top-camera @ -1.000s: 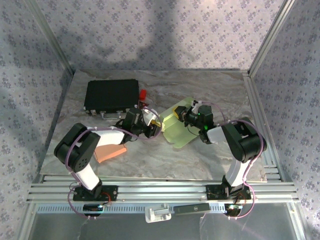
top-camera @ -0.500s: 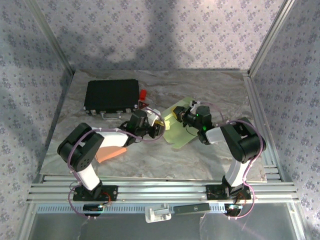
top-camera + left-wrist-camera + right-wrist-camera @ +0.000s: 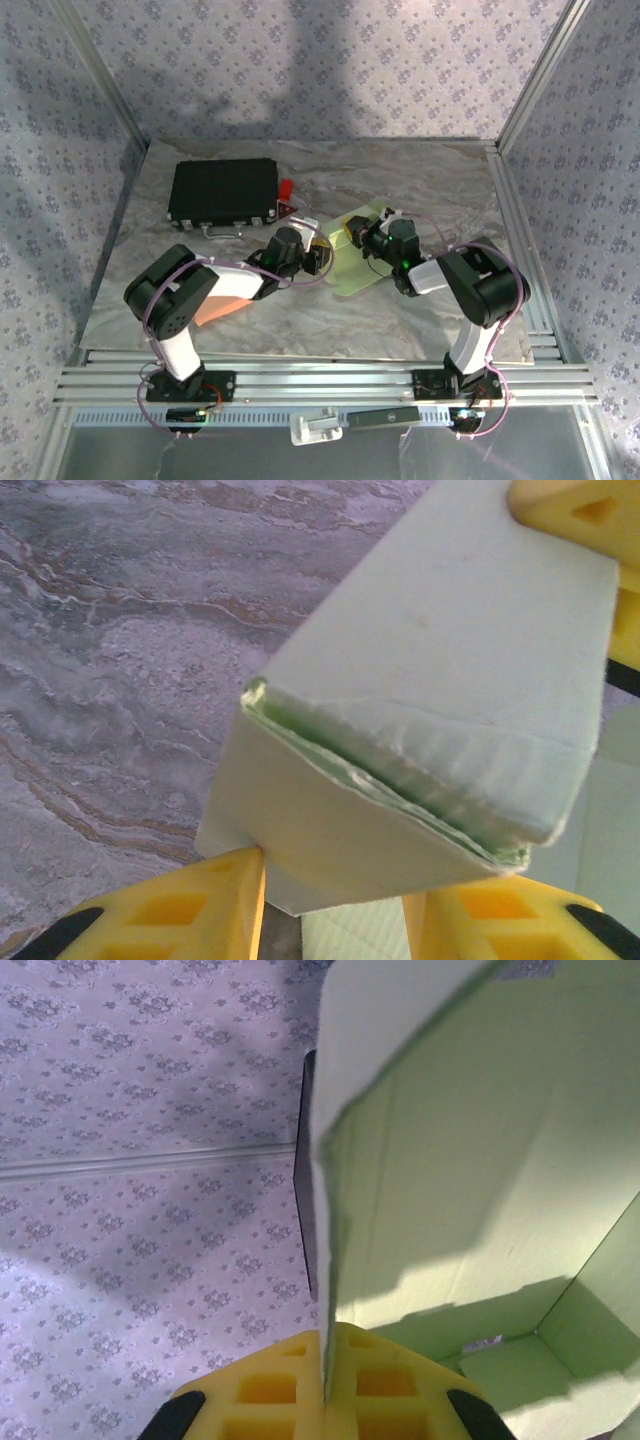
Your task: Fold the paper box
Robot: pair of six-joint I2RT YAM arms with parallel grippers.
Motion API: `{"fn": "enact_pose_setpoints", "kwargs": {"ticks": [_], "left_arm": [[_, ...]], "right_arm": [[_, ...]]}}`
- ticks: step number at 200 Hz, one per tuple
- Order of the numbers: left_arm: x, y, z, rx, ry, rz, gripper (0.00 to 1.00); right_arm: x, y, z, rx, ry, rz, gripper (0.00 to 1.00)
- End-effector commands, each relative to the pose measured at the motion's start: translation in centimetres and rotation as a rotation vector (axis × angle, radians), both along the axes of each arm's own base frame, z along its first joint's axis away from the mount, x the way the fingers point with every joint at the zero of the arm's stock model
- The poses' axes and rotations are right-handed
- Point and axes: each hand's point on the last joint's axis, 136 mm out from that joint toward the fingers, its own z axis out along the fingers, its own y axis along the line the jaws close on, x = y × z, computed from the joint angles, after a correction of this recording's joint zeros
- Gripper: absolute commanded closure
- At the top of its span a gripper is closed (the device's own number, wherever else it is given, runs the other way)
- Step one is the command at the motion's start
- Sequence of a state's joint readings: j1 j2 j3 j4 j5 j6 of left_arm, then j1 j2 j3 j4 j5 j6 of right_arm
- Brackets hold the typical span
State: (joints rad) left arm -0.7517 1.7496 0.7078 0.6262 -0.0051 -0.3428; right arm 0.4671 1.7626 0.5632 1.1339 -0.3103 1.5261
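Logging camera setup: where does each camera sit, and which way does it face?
Top: above and behind, looking down at the table; both arms reach the paper box.
Left wrist: looks along the left gripper at a folded box wall.
Right wrist: looks along the right gripper, shut on a box panel, toward the patterned wall.
Shared: the box, in all three.

2 black-and-white arms [image 3: 215, 285] with purple cables [image 3: 146, 312] and yellow fingers [image 3: 190, 910].
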Motion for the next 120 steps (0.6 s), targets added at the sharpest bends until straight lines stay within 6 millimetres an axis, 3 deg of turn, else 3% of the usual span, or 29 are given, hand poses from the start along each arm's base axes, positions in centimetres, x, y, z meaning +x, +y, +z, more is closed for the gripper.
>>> {"fn": "enact_pose_setpoints", "kwargs": {"ticks": [1, 82, 120], "left_arm": [[1.2, 0.4, 0.5, -0.028, -0.031, 0.080, 0.60], [1.8, 1.2, -0.6, -0.007, -0.009, 0.132, 0.61], [2.5, 1.9, -0.4, -0.029, 0.007, 0.151, 0.62]], "right_arm": [[-0.5, 0.1, 0.6, 0.006, -0.014, -0.021, 1.00], [-0.1, 0.6, -1.2, -0.024, -0.038, -0.047, 1.00], [0.5, 1.5, -0.9, -0.036, -0.063, -0.041, 1.00]]}}
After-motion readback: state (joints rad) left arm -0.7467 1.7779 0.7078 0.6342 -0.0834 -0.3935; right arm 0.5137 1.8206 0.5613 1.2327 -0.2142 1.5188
